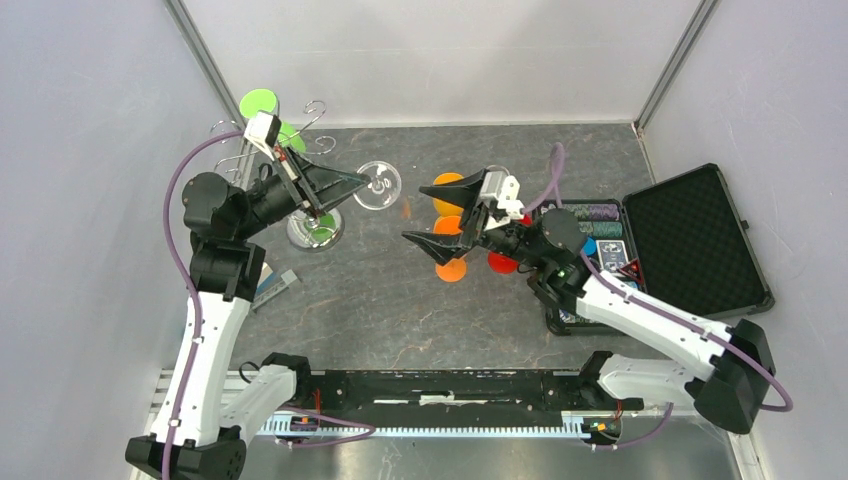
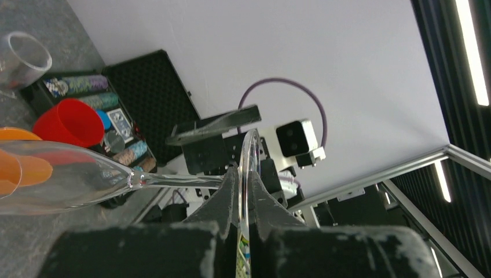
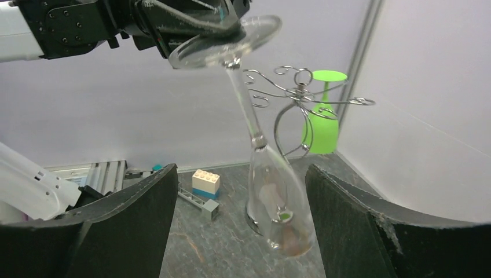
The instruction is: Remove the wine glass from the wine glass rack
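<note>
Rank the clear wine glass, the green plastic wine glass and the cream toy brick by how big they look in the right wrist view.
1. clear wine glass, though it is nearer the camera, so its true size is unsure
2. green plastic wine glass
3. cream toy brick

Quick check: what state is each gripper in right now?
Left gripper: closed on the clear wine glass, gripping its foot.
Right gripper: open, holding nothing.

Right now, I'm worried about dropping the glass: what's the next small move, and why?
Probably ease the right tool forward, open, toward the stem. The left tool pinches only the foot of the wine glass, which hangs tilted, bowl down, apart from the wine glass rack. The right wrist view frames it between open fingers, not yet reached, so a second hold seems safest.
</note>
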Robot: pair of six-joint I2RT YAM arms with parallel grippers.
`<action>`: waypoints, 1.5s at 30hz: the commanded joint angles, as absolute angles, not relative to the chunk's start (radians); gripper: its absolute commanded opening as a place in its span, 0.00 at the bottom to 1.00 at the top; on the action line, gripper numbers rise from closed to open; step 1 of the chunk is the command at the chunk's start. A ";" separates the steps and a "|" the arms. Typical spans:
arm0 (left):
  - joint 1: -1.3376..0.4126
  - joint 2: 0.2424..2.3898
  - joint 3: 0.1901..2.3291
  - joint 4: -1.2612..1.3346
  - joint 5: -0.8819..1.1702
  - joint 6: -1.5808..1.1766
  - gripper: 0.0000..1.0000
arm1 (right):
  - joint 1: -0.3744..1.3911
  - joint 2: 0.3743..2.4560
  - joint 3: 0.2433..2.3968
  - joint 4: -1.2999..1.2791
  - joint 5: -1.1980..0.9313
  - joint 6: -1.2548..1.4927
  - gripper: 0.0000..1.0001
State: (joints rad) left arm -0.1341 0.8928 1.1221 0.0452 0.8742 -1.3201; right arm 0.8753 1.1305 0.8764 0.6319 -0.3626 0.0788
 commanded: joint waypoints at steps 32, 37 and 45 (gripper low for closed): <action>-0.132 0.826 1.082 0.077 0.956 -1.326 0.61 | 0.910 1.351 1.047 0.864 -0.479 0.174 0.00; -0.132 0.799 1.032 0.078 0.874 -1.304 0.95 | 0.910 1.266 0.943 0.986 -0.294 0.203 0.00; -0.136 0.785 0.843 0.162 0.718 -1.405 1.00 | 0.910 1.110 0.743 1.328 0.132 0.346 0.00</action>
State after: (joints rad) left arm -0.1310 0.7788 0.9180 0.0654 0.8059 -1.3239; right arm 0.9089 1.1828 0.7895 1.0397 -0.1356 0.2462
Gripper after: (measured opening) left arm 0.993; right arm 0.040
